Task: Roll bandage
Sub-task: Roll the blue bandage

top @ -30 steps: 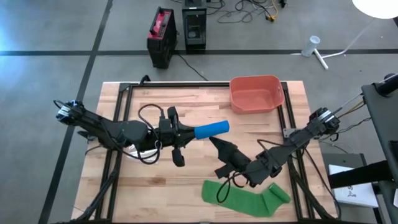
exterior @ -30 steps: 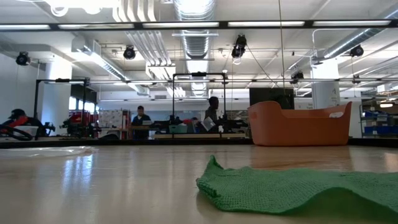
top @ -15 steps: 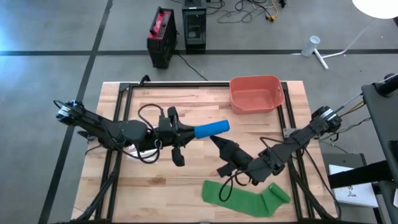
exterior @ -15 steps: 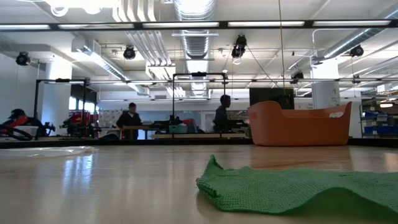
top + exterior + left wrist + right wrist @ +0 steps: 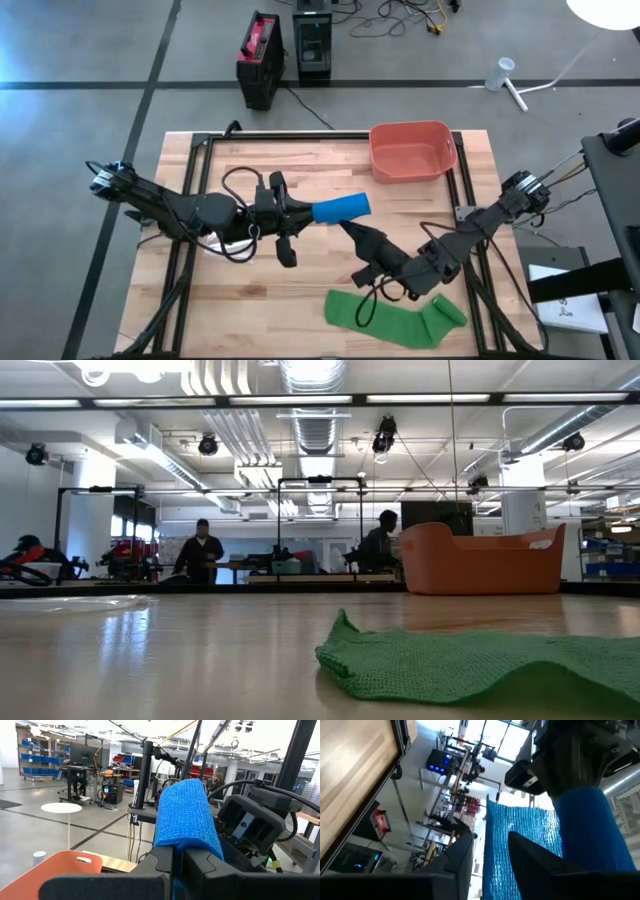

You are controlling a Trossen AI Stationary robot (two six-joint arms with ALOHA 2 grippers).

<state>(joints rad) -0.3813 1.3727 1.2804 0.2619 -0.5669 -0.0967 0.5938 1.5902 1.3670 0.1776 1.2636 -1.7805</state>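
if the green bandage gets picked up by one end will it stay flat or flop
Probably flop: the green bandage lies spread out on the table, one end folded over. Its open weave in the low view suggests it is light and stretchy, and unlikely to slide.

An orange tub point(image 5: 408, 152) sits at the table's point(image 5: 320, 170) far right. A green cloth point(image 5: 395, 318) lies spread out at the near right edge.

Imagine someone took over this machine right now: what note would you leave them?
Left gripper: shut on the blue roll, held level above the table.
Right gripper: just under the roll's free end, fingers apart around a loose blue strip hanging from it; whether it grips the strip, I cannot tell.
Green bandage: flat and unrolled near the table's front edge.
Orange bin: at the back.
Done: blue mostly wound.
Left: its tail, then the green one.
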